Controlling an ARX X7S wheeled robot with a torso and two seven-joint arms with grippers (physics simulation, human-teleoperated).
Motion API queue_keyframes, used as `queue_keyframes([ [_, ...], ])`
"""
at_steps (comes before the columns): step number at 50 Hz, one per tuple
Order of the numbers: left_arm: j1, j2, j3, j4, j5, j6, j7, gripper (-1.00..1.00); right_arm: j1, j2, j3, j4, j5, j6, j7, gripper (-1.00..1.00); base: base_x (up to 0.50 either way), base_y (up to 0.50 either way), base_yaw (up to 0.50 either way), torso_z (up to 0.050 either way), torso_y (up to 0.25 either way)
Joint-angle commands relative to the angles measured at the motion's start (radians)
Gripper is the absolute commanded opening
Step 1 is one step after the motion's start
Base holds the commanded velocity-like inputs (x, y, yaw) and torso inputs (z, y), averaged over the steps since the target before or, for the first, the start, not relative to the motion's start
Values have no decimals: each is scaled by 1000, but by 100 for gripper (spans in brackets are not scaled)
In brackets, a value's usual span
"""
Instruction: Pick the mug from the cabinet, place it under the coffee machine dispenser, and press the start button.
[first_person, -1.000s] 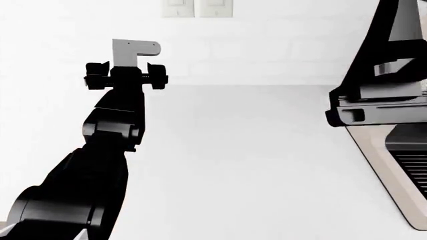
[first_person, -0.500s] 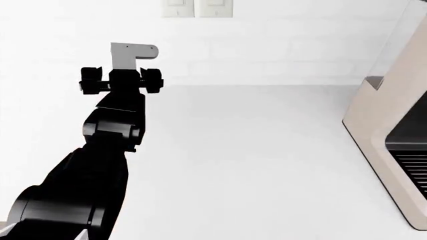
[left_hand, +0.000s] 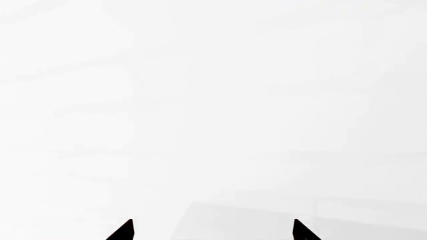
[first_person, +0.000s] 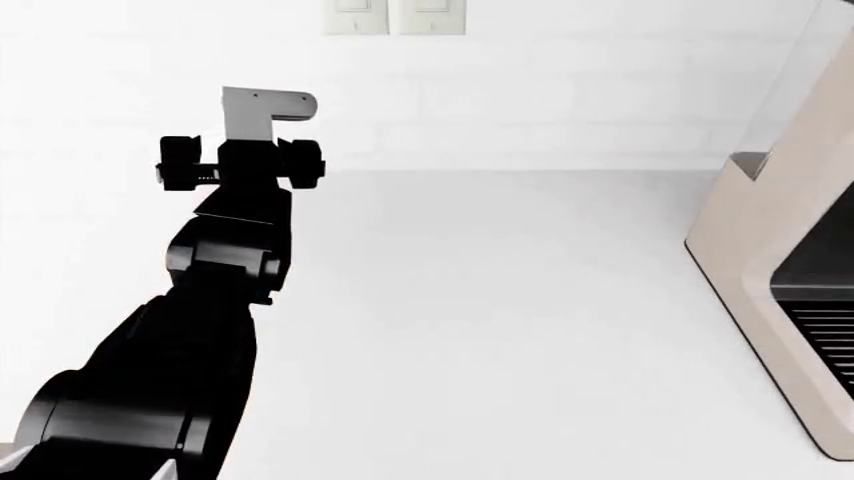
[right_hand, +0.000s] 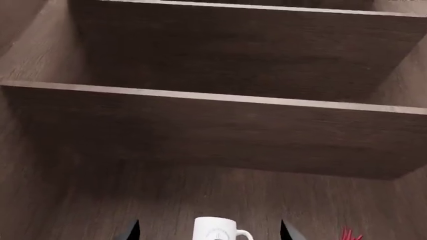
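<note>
The right end effector (right_hand: 209, 231) shows only in the right wrist view, as two dark fingertips (right_hand: 132, 231) at the picture's edge, spread wide apart. It is open and holds nothing. The mug (right_hand: 215, 230), small and white with its handle showing at one side, sits between those two tips, inside a dark brown wooden cabinet (right_hand: 60, 165). Neither tip touches it; there is a clear gap on each side. The mug stands on the cabinet's lowest visible level, beneath a wooden shelf (right_hand: 213, 107), with a second shelf further up. A small red thing (right_hand: 348, 235) shows at the picture's edge, near the mug but apart from it; too little of it is visible to name.

The left end effector (left_hand: 212, 231) appears in the left wrist view as two black pointed fingertips (left_hand: 122, 232) standing well apart, so it too is open and empty. They face a plain white surface and touch nothing that can be seen. In the head view the left arm (first_person: 200, 330) reaches forward over the white desk (first_person: 507, 320), its grey end bracket raised toward the white wall.

The coffee machine (first_person: 754, 225), cream-beige with a black recess and a ribbed black drip tray, stands on the desk at the right edge of the head view, well apart from the left arm. Two light switches (first_person: 394, 15) sit on the wall above.
</note>
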Motion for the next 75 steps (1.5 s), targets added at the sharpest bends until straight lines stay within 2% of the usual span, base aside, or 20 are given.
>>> queue_keyframes([
  [1, 0, 0, 5, 0, -1, -11, 0, 100, 0, -138, 81, 216, -14, 147, 1, 100, 0, 0, 0, 0, 0],
  [26, -2, 1, 5, 0, -1, -31, -1, 100, -26, -317, 14, 753, -201, 296, -238, 100, 0, 0, 0, 0, 0],
  [39, -2, 1, 6, 0, -1, -31, -1, 100, -95, -370, -20, 937, -268, 292, -378, 100, 0, 0, 0, 0, 0],
  [67, -3, 1, 12, 0, -1, -29, 0, 100, -165, -419, -74, 1101, -344, 297, -519, 100, 0, 0, 0, 0, 0],
  [75, -1, 1, 13, 0, -1, -26, 0, 100, -174, -406, -82, 1119, -354, 307, -512, 100, 0, 0, 0, 0, 0],
])
